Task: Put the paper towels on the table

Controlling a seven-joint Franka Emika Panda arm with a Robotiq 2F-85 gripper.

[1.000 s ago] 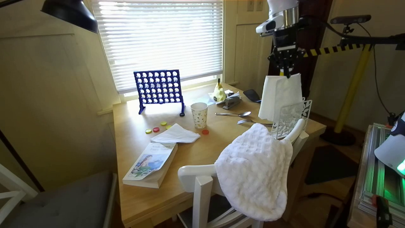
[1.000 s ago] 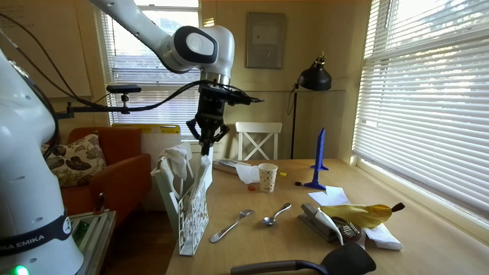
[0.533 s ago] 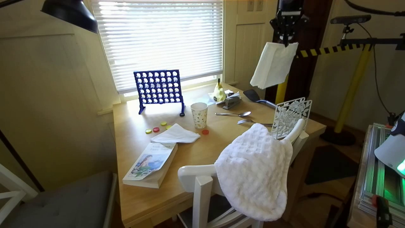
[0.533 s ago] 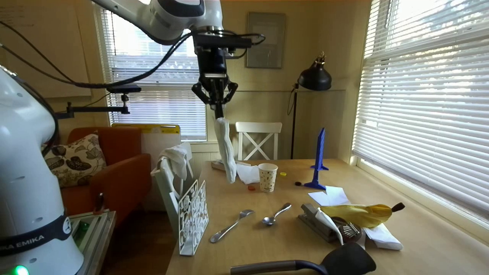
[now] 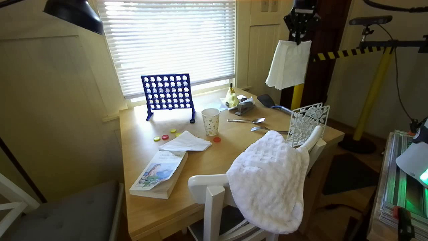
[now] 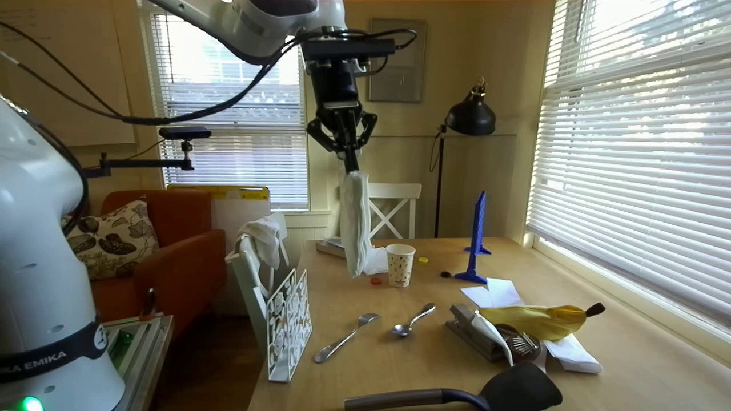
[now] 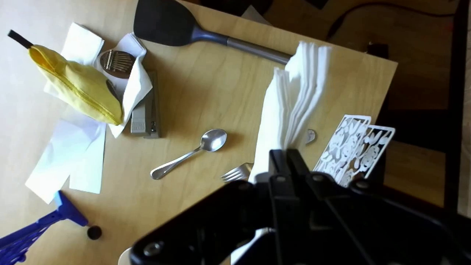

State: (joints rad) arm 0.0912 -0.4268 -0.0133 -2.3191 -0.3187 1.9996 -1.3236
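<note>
The paper towels, a folded white stack (image 5: pixel 289 65), hang upright from my gripper (image 5: pixel 297 40) in the air above the table (image 5: pixel 230 150). In an exterior view their layered edge (image 6: pixel 355 228) shows below the gripper (image 6: pixel 352 169). In the wrist view the gripper's fingertips (image 7: pixel 285 152) are closed on the top edge of the paper towels (image 7: pixel 270 121), whose folds fan out beyond the tips. The light wooden table top also shows in the wrist view (image 7: pixel 228 88). The gripper's body hides part of the towels in the wrist view.
A white openwork holder (image 6: pixel 288 325) stands at the table's edge. A fork (image 6: pixel 345 338), a spoon (image 6: pixel 412 321), a patterned cup (image 5: pixel 210 122), a stapler (image 7: pixel 144 110), a spatula (image 7: pixel 165 22) and a blue grid game (image 5: pixel 169 92) stand or lie about. A chair with a bumpy white cloth (image 5: pixel 271 180) adjoins the table.
The paper towels were lifted up out of the white openwork holder. The gripper then moved with them away from the holder, over the table; the holder now stands without them.
</note>
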